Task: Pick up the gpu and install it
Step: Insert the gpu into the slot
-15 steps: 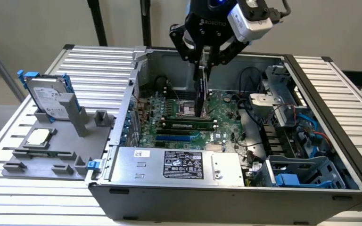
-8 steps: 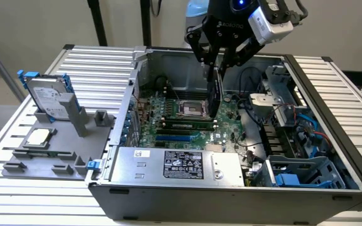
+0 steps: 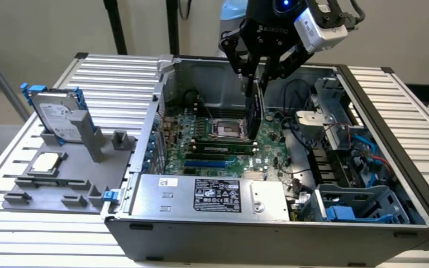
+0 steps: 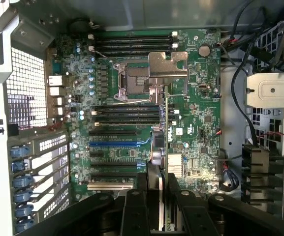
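Exterior view: gpu (image 3: 254, 111) hung upright, edge-on, inside open case (image 3: 274, 240), above motherboard (image 3: 214, 151), beside CPU socket (image 3: 225, 129). Gripper (image 3: 258, 78) clamped on card's upper end. Step judged: pickup done, card positioned over board, not yet seated. Wrist view: thin dark card pinched between 2 black fingers (image 4: 137, 211); card plane seemingly crosswise to long narrow expansion slots (image 4: 113, 132). Parallel alignment and straight descent judged necessary. Card rigid, flat; board green, densely studded; case grey sheet metal.
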### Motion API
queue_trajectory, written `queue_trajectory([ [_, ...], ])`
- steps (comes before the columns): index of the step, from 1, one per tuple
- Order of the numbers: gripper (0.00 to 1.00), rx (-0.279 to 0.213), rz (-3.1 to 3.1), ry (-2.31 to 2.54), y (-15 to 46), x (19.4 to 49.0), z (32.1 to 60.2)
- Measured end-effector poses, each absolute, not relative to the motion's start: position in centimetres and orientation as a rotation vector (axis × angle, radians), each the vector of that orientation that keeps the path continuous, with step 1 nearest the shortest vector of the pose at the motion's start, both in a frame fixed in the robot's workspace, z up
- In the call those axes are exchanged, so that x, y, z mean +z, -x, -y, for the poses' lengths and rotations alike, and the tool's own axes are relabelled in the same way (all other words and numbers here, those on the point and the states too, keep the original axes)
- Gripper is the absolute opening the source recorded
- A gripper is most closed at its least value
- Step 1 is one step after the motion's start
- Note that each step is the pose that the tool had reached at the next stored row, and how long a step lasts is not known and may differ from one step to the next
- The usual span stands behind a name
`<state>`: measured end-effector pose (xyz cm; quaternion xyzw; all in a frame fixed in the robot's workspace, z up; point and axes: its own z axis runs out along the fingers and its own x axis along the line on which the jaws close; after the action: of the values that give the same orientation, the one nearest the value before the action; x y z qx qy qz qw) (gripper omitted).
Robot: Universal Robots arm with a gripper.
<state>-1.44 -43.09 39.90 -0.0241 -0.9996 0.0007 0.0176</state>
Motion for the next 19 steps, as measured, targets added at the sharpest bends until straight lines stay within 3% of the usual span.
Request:
queue_trajectory([
  [19, 0.27, -0.003, 3.097, -0.245, 1.44, 39.66, 43.09],
])
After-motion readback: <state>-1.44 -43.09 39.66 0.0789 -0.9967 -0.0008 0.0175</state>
